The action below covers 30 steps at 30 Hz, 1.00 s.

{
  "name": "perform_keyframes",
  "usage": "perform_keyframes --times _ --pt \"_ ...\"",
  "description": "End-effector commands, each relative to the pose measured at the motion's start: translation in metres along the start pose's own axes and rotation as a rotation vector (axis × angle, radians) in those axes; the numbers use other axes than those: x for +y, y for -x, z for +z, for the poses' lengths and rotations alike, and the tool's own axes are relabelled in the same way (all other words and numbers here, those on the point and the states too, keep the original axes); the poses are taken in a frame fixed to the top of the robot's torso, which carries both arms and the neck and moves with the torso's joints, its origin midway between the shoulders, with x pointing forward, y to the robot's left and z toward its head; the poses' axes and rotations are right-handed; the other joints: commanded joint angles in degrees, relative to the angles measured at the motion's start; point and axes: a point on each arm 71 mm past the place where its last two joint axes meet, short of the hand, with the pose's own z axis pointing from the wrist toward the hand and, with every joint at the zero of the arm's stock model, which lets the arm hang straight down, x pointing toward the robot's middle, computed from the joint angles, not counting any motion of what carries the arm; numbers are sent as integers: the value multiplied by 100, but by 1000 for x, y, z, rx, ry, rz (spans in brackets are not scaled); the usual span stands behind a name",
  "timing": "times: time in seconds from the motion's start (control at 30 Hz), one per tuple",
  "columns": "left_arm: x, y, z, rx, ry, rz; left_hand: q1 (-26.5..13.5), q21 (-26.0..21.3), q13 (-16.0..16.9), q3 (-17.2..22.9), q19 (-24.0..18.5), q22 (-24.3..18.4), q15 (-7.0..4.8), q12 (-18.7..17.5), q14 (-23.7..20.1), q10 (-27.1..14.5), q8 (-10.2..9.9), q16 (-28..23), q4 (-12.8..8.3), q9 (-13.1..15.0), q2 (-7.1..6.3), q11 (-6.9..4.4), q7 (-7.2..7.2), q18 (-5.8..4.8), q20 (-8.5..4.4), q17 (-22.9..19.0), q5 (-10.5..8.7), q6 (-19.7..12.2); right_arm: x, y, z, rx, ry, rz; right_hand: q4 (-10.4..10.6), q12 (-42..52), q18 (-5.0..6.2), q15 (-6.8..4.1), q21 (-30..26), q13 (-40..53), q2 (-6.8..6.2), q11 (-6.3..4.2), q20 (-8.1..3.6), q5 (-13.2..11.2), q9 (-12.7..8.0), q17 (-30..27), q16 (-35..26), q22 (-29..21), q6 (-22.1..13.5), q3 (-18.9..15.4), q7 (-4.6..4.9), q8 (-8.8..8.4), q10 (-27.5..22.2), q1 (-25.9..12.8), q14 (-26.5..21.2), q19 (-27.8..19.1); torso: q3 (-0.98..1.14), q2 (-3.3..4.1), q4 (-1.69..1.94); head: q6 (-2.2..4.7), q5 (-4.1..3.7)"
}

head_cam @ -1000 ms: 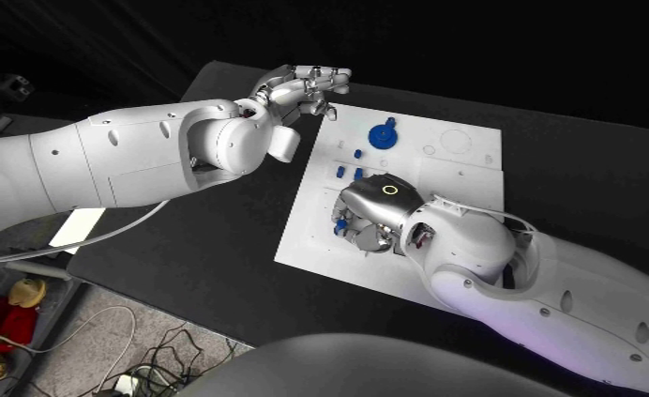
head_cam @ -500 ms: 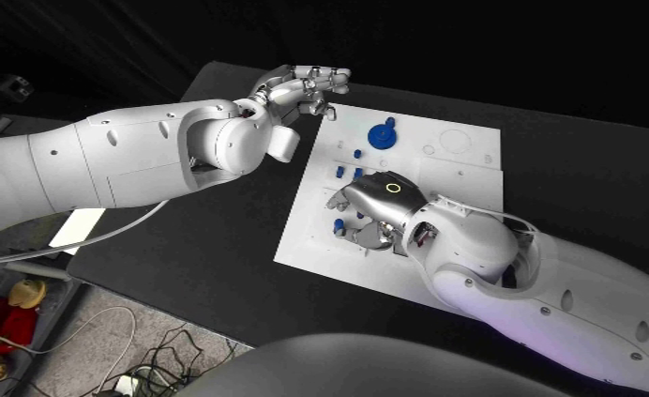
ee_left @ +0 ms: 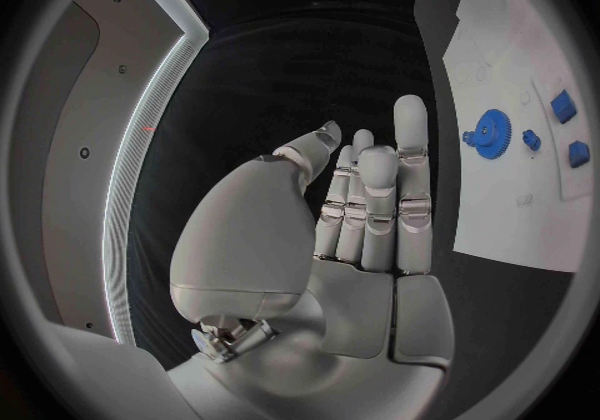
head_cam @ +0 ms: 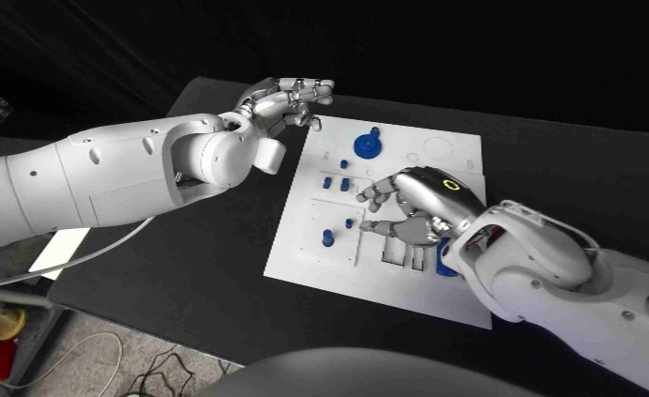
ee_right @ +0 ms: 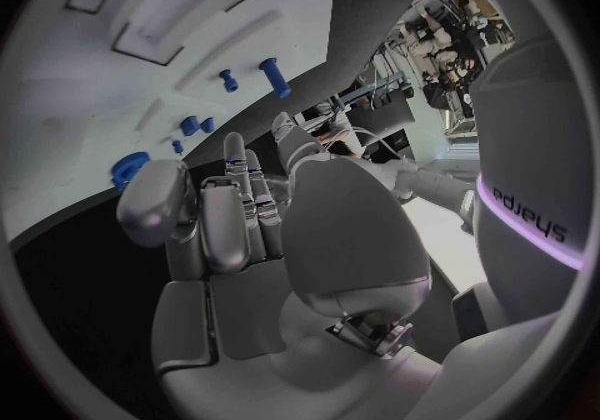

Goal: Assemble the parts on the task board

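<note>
**Task board parts lying under and beside the right hand**

Task board (head_cam: 305, 256), the white plate, is lying in the middle of the black table (head_cam: 189, 247), and small blue parts are standing or lying on it. A blue gear (head_cam: 368, 145) is sitting on the far part of the board, small blue pegs (head_cam: 345, 184) are standing in the middle, and one more blue peg (head_cam: 326, 238) is standing nearer, on the left part.

The right hand (head_cam: 413, 207) is hovering over the middle of the board with its fingers apart and bent down, and it is holding nothing that I can see. A blue piece (head_cam: 446, 256) is lying just beside it on the near side, partly hidden, so its long axis I cannot tell. The pegs are lying just to the left of its fingertips.

The left hand (head_cam: 287, 101) is hanging at the far left corner of the board, fingers straight and close together, gripping nothing. The gear is lying to its right, near.

In my judgement the right hand is nearer to the pegs.
</note>
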Motion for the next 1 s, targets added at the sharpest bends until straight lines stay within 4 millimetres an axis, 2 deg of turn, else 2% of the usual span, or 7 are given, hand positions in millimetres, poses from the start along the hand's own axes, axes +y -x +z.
perform_keyframes --times 0.03,0.13,0.23,0.3,0.5,0.73,1.0 --pt "0 -1 0 15 -5 -8 -24 -32 8 0 32 -5 4 39 -22 -28 -39 -26 -40 -7 48 -6 10 100 19 -4 -16 -46 -28 16 -20 -77 -147 370 86 320 -81 -93 291 176 84 -116 -36 139 24 324 255 426 129 -37 -46 76 563 -74 305 170 5 -68 -93 146 -252" --pt "0 0 0 15 -4 -8 -25 -33 8 0 32 -5 5 41 -19 -29 -37 -20 -39 -7 50 -5 10 100 20 6 -16 -46 -51 22 -42 -63 -277 479 127 1274 -153 -301 586 1014 88 -348 -245 527 86 545 453 815 242 -236 -240 235 969 -201 354 320 10 -110 -173 244 -444" --pt "1 0 0 15 -1 -9 -25 -33 8 0 32 -5 5 41 -19 -29 -37 -20 -39 -7 50 -5 10 100 20 6 -16 -46 -66 21 -63 -31 -378 519 163 4434 -134 -287 639 4468 157 -371 -319 517 199 513 458 879 199 -482 -299 416 1360 -303 342 313 19 -144 -239 326 -646" --pt "3 0 -1 16 1 -9 -26 -33 9 0 32 -5 5 42 -19 -30 -37 -20 -38 -6 50 -5 10 100 20 6 -16 -45 -73 18 -76 1 -433 514 288 5442 -165 -316 688 5629 223 -400 -282 540 300 655 562 951 210 -651 -298 561 1471 -487 363 327 30 -170 -286 369 -792" --pt "8 -1 -1 19 11 -12 -33 -35 10 -3 31 -6 8 49 -20 -32 -34 -17 -34 -5 53 -4 11 99 22 9 -17 -43 -78 9 -102 103 -525 369 484 6293 -188 -329 782 6706 346 -389 -281 615 635 899 741 1096 69 -1057 -323 937 1517 -673 392 357 55 -229 -412 462 -1223" --pt "11 -2 -1 23 18 -15 -33 -35 10 -3 31 -6 8 49 -20 -32 -34 -17 -34 -5 53 -4 11 99 22 9 -17 -43 -76 2 -105 139 -571 218 686 6355 -217 -330 877 6855 349 -390 -278 567 835 1069 856 1254 -80 -1362 -330 1123 1509 -804 416 403 74 -268 -479 434 -1346" --pt "13 -2 -1 24 22 -17 -33 -35 10 -3 31 -6 8 49 -20 -32 -34 -17 -34 -5 53 -4 11 99 22 9 -17 -43 -68 -2 -96 122 -557 113 756 6374 -232 -326 926 6917 342 -386 -274 600 921 1151 909 1337 -158 -1482 -327 1198 1517 -786 428 425 67 -264 -450 326 -1292"
